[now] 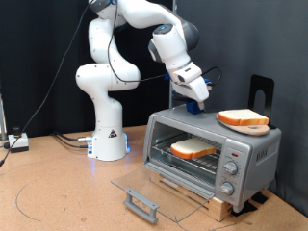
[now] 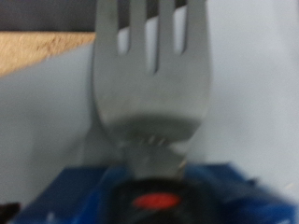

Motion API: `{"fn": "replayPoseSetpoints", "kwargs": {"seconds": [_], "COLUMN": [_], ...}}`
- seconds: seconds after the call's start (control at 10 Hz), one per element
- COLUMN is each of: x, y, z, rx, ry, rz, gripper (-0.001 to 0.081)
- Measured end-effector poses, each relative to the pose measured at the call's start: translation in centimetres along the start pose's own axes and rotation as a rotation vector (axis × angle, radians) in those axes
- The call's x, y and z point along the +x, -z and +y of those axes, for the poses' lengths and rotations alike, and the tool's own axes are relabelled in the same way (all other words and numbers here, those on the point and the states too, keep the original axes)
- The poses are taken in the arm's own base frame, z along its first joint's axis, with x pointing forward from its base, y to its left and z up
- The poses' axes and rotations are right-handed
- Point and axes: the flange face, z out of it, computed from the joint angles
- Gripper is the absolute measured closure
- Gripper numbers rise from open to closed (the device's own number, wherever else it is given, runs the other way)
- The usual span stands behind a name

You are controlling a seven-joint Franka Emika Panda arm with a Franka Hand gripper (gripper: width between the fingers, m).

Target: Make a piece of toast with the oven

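Observation:
The silver oven (image 1: 252,154) stands at the exterior view's right with its glass door (image 1: 144,183) folded down flat in front. One slice of toast (image 1: 192,148) lies inside on the wire rack. A second, alike slice (image 1: 243,119) lies on the oven's roof. My gripper (image 1: 198,98) hangs just over the roof's rear left part, beside a small blue thing (image 1: 192,109). The wrist view is filled by a blurred metal fork (image 2: 149,84) rising from a blue base (image 2: 84,191). My fingers do not show there.
The oven rests on a wooden board (image 1: 192,202). The door's handle (image 1: 141,203) juts toward the exterior view's bottom. A black stand (image 1: 260,91) rises behind the oven. The robot's white base (image 1: 108,140) and cables (image 1: 19,142) are at the left.

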Motion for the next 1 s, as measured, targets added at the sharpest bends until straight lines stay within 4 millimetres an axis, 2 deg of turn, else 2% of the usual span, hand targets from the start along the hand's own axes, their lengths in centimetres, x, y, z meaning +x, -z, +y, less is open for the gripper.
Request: {"fn": "replayPoseSetpoints", "kwargs": {"seconds": [0.1,0.5,0.7,1.0], "x": [0.4,1.1,1.3,0.2], "y": [0.7,5.7,5.9,8.3], "z": [0.1,0.2,0.4,4.1], "rx": [0.017,0.102,0.093,0.088], "ry": [0.000,0.018,0.019,-0.019], "rz": [0.040,0.168,0.167,0.150], "gripper": [0.0032,-0.0001,-0.0001,-0.0001]}}
